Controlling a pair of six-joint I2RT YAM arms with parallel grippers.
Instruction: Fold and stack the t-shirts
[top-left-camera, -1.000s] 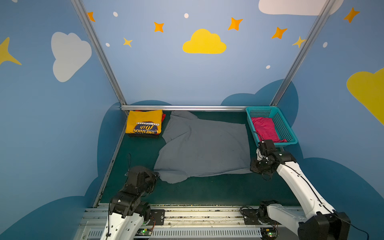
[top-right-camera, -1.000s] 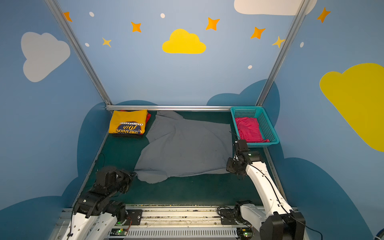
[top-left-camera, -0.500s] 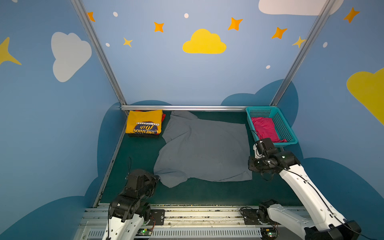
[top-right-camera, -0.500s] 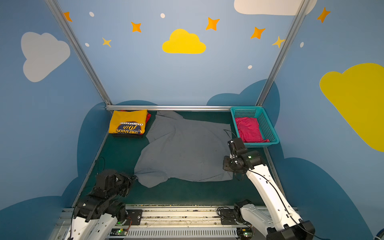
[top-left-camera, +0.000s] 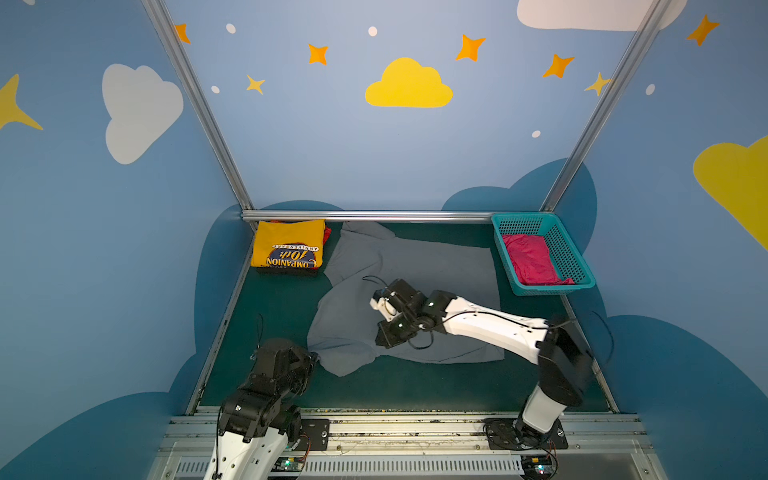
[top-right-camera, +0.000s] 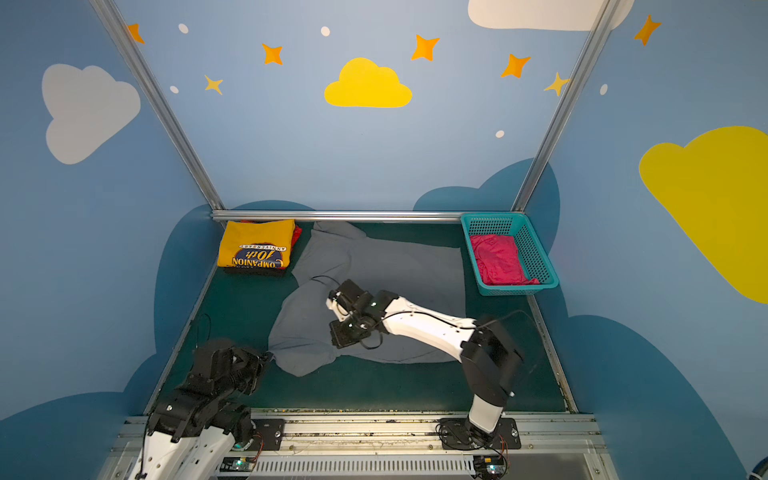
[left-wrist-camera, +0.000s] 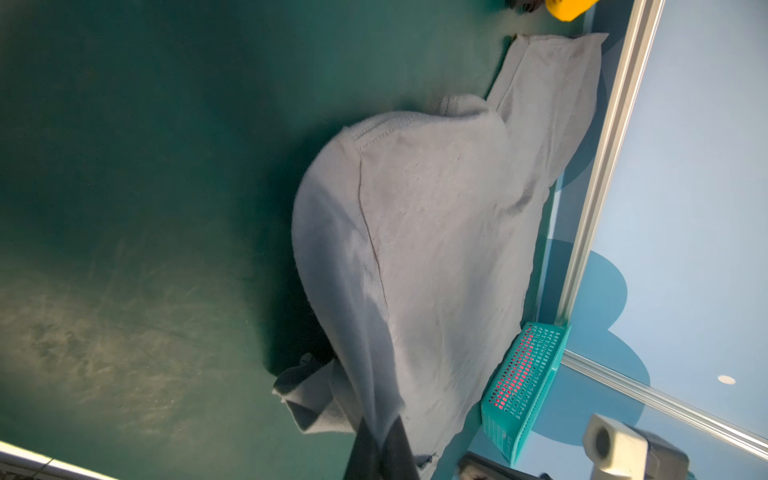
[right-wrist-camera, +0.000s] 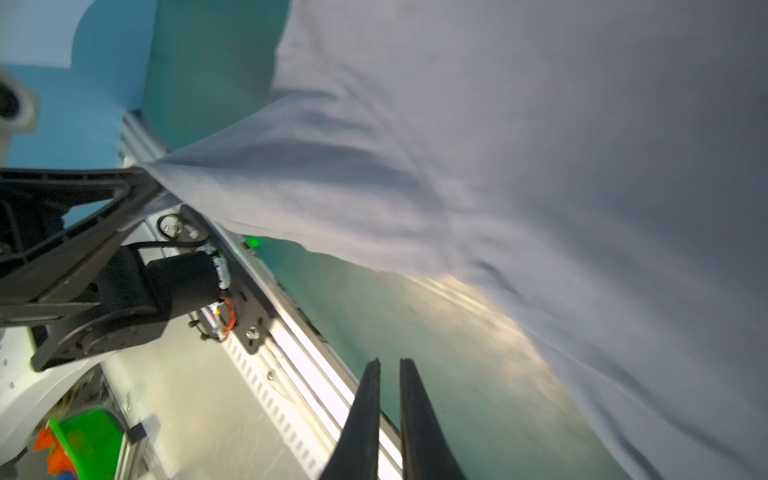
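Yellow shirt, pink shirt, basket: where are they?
Yellow shirt (top-left-camera: 289, 235): in a top view, plain cloth by the print.
Pink shirt (top-left-camera: 530, 259): in a top view, middle of the cloth.
Basket (top-left-camera: 567, 255): in a top view, right side wall.

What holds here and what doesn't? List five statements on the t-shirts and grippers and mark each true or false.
1. The left gripper is shut on an edge of the grey t-shirt. True.
2. The pink t-shirt lies on the green mat. False: it lies in the teal basket.
3. The yellow t-shirt lies folded in the far left corner. True.
4. The right gripper grips the grey t-shirt. False: nothing sits between its fingers.
5. The grey t-shirt is folded small. False: it lies spread over the mat.
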